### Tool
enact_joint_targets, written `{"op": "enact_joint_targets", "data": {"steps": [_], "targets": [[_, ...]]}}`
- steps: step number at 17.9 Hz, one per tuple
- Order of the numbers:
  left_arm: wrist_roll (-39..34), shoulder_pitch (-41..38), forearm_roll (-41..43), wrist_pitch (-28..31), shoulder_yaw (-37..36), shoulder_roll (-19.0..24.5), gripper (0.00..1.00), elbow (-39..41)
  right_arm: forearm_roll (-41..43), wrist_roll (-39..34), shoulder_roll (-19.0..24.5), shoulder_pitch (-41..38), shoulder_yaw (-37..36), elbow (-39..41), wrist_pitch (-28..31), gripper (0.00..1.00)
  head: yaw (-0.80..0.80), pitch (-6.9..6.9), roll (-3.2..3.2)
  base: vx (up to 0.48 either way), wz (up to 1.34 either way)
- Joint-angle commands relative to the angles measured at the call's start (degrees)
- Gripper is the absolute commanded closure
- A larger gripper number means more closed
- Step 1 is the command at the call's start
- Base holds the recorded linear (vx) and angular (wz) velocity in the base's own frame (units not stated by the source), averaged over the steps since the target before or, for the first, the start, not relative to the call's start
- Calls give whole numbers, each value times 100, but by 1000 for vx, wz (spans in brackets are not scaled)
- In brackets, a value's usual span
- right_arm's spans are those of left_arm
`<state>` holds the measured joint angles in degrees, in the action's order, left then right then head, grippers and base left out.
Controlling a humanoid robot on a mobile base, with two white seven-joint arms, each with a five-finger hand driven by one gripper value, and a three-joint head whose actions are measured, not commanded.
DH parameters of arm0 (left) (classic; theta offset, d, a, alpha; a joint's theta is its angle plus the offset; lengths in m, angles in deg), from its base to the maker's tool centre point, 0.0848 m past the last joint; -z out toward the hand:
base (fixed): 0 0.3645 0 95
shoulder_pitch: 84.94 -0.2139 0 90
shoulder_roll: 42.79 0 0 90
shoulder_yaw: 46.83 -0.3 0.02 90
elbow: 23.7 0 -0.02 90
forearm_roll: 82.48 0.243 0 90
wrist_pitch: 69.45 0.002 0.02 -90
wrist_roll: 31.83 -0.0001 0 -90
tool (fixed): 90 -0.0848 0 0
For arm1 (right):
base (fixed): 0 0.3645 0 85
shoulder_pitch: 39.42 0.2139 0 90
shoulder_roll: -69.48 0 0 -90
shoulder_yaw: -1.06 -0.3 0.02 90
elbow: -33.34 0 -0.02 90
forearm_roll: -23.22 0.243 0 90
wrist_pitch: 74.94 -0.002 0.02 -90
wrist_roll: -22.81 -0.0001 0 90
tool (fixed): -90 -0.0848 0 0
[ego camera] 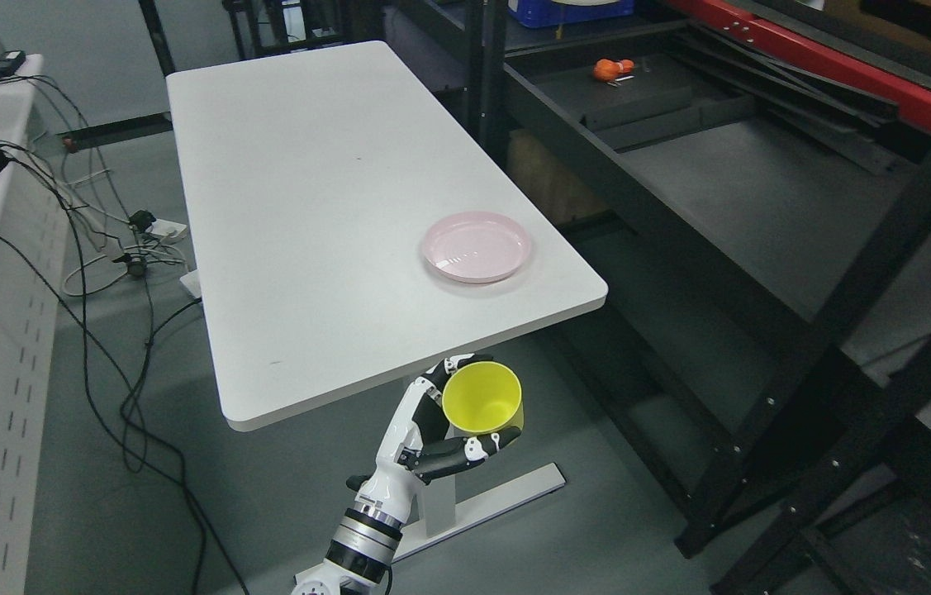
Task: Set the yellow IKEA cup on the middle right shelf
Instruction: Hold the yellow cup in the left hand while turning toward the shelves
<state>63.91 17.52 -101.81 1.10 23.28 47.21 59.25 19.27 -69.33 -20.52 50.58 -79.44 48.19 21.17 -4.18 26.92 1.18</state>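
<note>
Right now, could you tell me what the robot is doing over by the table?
The robot's left hand is holding a yellow cup, its fingers wrapped around the side, with the cup's opening facing the camera. The cup is off the white table, in front of its near edge. A pink plate sits on the table near its right corner. The dark metal shelf unit stands to the right, and the cup is not on it yet. The right hand is not in view.

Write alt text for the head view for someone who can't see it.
A robot's left hand holds a yellow cup with its opening toward the camera, just off the near edge of a white table. A pink plate sits on the table's near right corner, and dark metal shelving stands to the right.
</note>
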Motion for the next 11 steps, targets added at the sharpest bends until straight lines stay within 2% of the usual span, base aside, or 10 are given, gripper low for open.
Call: {"op": "enact_joint_targets", "data": {"steps": [1, 11], "targets": [[-3, 11, 0, 10, 12, 100, 100, 28, 0, 4, -100, -35, 0, 0, -4, 1, 0, 0, 0, -267, -661], [-3, 617, 0, 81, -50, 100, 100, -33, 0, 13, -100, -35, 0, 0, -4, 1, 0, 0, 0, -251, -675]]}}
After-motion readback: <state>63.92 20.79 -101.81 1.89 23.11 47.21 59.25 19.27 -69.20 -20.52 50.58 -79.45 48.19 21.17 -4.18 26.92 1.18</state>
